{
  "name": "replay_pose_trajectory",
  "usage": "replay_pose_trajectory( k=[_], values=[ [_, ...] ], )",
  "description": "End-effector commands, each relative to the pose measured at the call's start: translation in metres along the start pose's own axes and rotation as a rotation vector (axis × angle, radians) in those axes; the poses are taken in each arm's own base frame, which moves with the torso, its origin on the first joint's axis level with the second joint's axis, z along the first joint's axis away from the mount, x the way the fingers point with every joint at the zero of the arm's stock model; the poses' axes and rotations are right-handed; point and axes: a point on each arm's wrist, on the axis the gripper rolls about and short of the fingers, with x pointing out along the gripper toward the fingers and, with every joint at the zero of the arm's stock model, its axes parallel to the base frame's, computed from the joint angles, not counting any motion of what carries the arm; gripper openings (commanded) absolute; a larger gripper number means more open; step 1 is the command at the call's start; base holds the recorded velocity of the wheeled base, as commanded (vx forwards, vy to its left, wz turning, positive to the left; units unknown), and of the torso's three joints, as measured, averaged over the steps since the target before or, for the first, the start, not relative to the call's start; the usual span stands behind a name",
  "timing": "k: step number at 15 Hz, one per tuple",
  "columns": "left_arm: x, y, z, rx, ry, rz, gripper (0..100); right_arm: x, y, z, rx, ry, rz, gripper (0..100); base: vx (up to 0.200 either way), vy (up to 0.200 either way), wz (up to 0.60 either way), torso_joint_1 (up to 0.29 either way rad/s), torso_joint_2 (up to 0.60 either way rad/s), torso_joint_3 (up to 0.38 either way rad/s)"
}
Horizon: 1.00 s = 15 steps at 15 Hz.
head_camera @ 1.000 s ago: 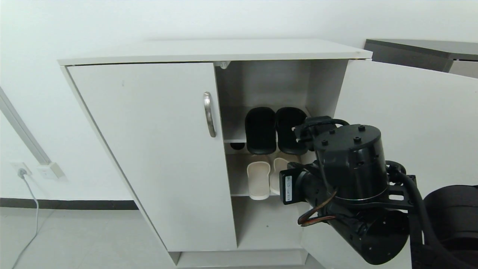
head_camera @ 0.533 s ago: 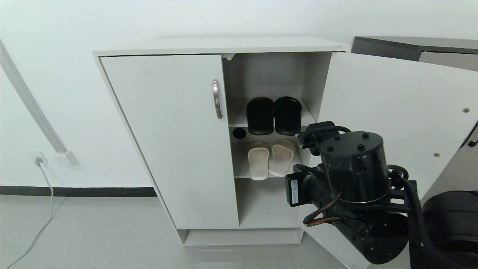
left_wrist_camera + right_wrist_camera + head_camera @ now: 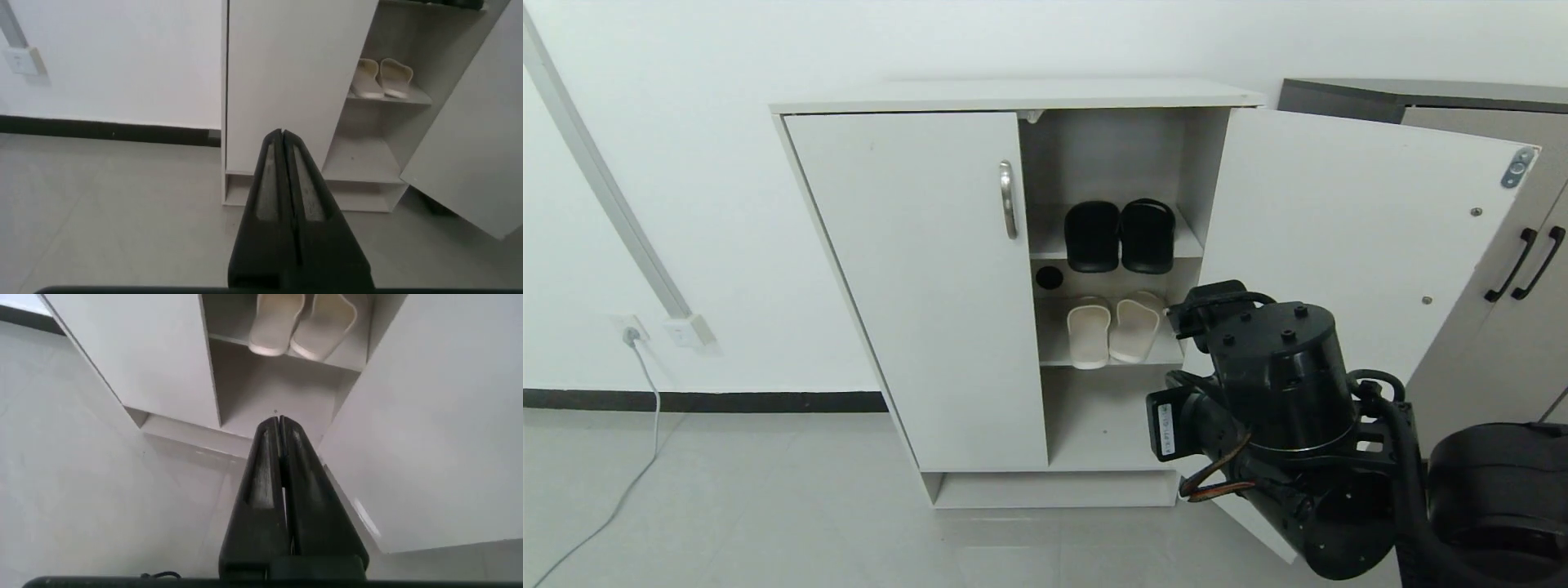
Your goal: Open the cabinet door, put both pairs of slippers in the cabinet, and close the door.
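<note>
Cabinet: white, right door standing open at 3 o'clock
Black slippers: upper shelf, side by side
White slippers: next shelf, at 6 o'clock
Left gripper: jaws seen pressed together, empty
Right gripper: jaws closed, empty

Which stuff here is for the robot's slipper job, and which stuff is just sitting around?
For the job:
white cabinet
its open right door
black slippers on the upper shelf
white slippers on the shelf below

Just sitting around:
wall socket and its cable
grey cabinet beside the white one
</note>
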Motion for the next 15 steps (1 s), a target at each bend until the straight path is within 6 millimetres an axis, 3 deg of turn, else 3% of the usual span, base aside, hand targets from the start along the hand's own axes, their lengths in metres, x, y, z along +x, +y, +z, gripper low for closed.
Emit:
replay_pose_trajectory(
  k=[1,7,10,15],
  values=[
    [0.0001,0.0000,0.0000,0.000,0.001,0.001,0,0.0017,0.0019,-0.0032,-0.008,0.008,0.001,0,0.000,0.000,0.00,0.000,0.00,0.000],
    [0.0001,0.0000,0.0000,0.000,0.001,0.001,0,0.0023,0.0024,-0.0040,-0.010,0.012,0.008,0,0.000,0.000,0.00,0.000,-0.03,-0.031],
    [0.0001,0.0000,0.0000,0.000,0.001,0.001,0,0.0043,0.0030,-0.0060,-0.014,0.018,0.005,0,0.000,0.000,0.00,0.015,-0.18,-0.325],
    [0.0001,0.0000,0.0000,0.000,0.001,0.001,0,0.0053,0.0025,-0.0062,-0.016,0.019,0.002,0,0.000,0.000,0.00,0.070,-0.51,-0.362]
  ],
)
